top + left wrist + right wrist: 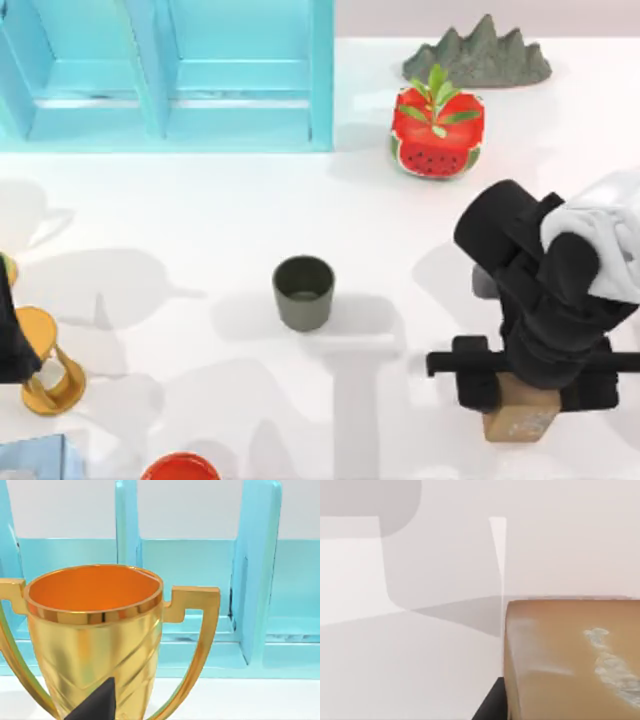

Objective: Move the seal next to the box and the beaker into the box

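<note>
Table (200, 220), seal (520, 418) half under arm.

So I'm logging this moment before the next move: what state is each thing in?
seal: on the table, right gripper around it.
beaker: upright, empty, outside the box.
box: open, nothing in its visible compartments.
trophy: upright, empty.
left arm: at the table's left edge.

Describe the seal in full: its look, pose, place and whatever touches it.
The seal is a tan-brown, cube-like block, matte like wood or stone, with faint whitish marks on one face. It stands on the white table at the top view's lower right, far from the blue box. The right gripper sits directly over it, hiding its top; whether the fingers touch it cannot be told.
</note>
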Controlling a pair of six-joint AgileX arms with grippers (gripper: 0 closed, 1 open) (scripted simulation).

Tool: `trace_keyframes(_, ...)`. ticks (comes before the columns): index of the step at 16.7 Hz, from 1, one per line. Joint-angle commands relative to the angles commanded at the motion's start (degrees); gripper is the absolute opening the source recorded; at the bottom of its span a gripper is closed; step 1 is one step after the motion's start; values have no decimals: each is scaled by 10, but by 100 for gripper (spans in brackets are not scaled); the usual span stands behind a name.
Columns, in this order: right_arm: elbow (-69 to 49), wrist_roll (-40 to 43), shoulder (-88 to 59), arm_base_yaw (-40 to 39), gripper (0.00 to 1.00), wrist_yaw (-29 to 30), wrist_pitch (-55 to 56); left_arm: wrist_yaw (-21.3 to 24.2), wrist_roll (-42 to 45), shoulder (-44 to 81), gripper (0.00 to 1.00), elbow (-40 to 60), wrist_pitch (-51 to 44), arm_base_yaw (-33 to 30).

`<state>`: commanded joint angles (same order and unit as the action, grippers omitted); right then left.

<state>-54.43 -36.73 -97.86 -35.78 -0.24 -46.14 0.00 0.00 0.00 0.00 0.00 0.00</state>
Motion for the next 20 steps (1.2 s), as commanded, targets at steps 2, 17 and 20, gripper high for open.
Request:
trace_keyframes(2,-11,28,26,31,0,0,-33,0,0,0,100,0,0,0)
trace_keyframes(17,-82,197,145,194,0,0,-239,0,0,0,100,0,0,0)
trace_keyframes(20,-159,213,88,213,0,1,-257,0,0,0,100,0,0,0)
